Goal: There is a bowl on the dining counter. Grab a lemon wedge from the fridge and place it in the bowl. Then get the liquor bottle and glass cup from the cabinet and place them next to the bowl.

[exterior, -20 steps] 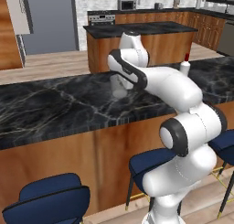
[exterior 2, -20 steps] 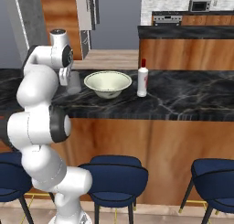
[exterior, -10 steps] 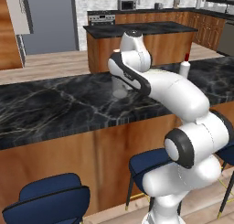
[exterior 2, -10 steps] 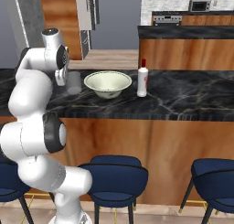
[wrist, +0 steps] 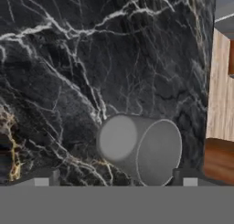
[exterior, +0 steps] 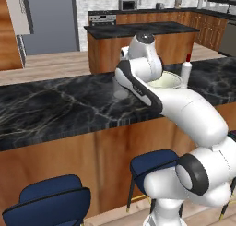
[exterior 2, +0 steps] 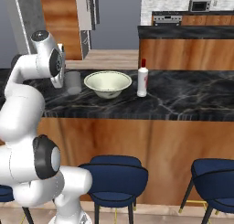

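The glass cup (exterior 2: pixel 73 82) stands upright on the dining counter (exterior 2: pixel 183 99), just left of the pale bowl (exterior 2: pixel 108 82). The whitish liquor bottle (exterior 2: pixel 143 79) with its red cap stands right of the bowl. My gripper (wrist: pixel 115 177) hangs beside the cup (wrist: pixel 141 147), open, its fingertips (wrist: pixel 55 177) wide apart and off the glass. From the left base view, my arm covers part of the cup (exterior: pixel 120 88) and of the bowl (exterior: pixel 169 81), and the bottle (exterior: pixel 185 72) is beyond. The lemon wedge is hidden. The cabinet is out of view.
Blue stools (exterior 2: pixel 114 173) (exterior 2: pixel 215 173) stand under the counter's near edge. A second dark-topped island (exterior: pixel 138 31) lies behind, across a wooden floor. The grey fridge (exterior: pixel 50 20) is far back left. Bare marble (exterior: pixel 55 105) stretches left of the cup.
The jaws have opened and let go of the glass cup, which now stands free on the counter. The hand has drawn back sideways from it.
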Controlling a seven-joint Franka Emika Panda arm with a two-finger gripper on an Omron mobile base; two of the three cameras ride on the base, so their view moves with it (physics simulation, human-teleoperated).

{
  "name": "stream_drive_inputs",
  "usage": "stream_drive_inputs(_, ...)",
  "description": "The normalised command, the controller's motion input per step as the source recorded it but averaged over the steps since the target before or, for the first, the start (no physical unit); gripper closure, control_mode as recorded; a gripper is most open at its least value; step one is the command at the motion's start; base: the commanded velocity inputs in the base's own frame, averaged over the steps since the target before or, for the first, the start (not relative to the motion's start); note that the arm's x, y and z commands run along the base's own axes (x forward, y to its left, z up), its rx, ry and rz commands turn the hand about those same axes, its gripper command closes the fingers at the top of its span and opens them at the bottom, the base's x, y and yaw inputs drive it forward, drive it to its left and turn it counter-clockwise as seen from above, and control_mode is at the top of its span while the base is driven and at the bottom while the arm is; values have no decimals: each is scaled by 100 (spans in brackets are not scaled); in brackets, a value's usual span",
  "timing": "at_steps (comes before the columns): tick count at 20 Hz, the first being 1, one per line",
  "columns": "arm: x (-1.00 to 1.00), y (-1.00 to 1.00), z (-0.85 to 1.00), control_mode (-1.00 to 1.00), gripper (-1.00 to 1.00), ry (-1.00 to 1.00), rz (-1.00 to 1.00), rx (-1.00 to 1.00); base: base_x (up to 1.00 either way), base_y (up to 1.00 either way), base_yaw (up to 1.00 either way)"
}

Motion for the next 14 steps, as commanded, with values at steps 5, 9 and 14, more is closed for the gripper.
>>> stream_drive_inputs(5, -41, -17, 41, -100, -100, -18, -3, 0, 0, 0, 0)
stream_drive_inputs(9, -54, -6, 33, -100, -100, -20, -3, 0, 0, 0, 0)
stream_drive_inputs(14, -82, 0, 27, -100, -100, -23, -2, 0, 0, 0, 0)
